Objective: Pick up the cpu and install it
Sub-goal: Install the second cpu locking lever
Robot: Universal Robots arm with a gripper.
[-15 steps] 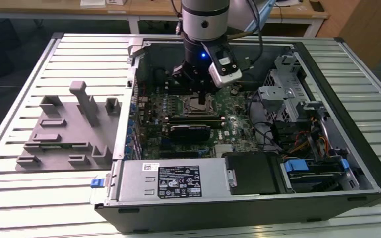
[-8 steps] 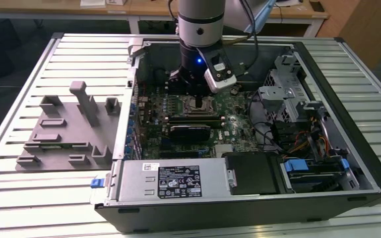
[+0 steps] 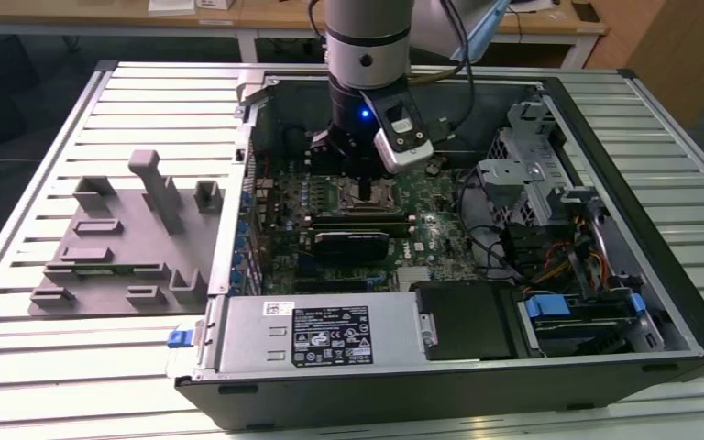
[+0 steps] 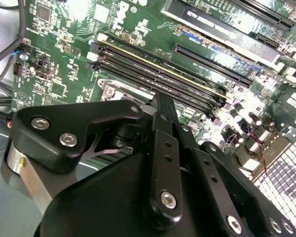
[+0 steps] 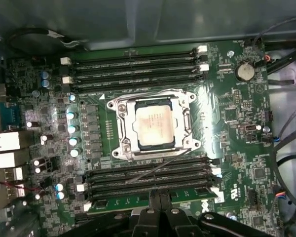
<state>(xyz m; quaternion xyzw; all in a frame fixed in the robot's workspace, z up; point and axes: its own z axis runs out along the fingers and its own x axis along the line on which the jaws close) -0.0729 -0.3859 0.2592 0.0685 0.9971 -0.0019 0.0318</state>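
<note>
Task status: The cpu lies flat inside the socket on the motherboard, silvery lid up. By the look of it, placement is done.

Left to do: The socket frame around the chip appears open, so the chip is judged seated but not yet locked down. Whether any latch is closed cannot be told.

CPU location: In the first wrist view the cpu sits at the centre of the board, with memory slots at its 12 o'clock and a second bank at its 6 o'clock. A row of capacitors stands at its 9 o'clock.

Gripper position: In the exterior view the gripper hangs upright over the middle of the open computer case, just above the socket area.

Gripper state: In the second wrist view the black fingers stand pressed together with no gap between them. Nothing is pinched between them.

Contact: The fingertips appear apart from the chip; no touch on the cpu is seen in the first wrist view.

Surroundings: The grey tray rests on the slatted table at the case's 9 o'clock in the exterior view, well apart from the arm.
</note>
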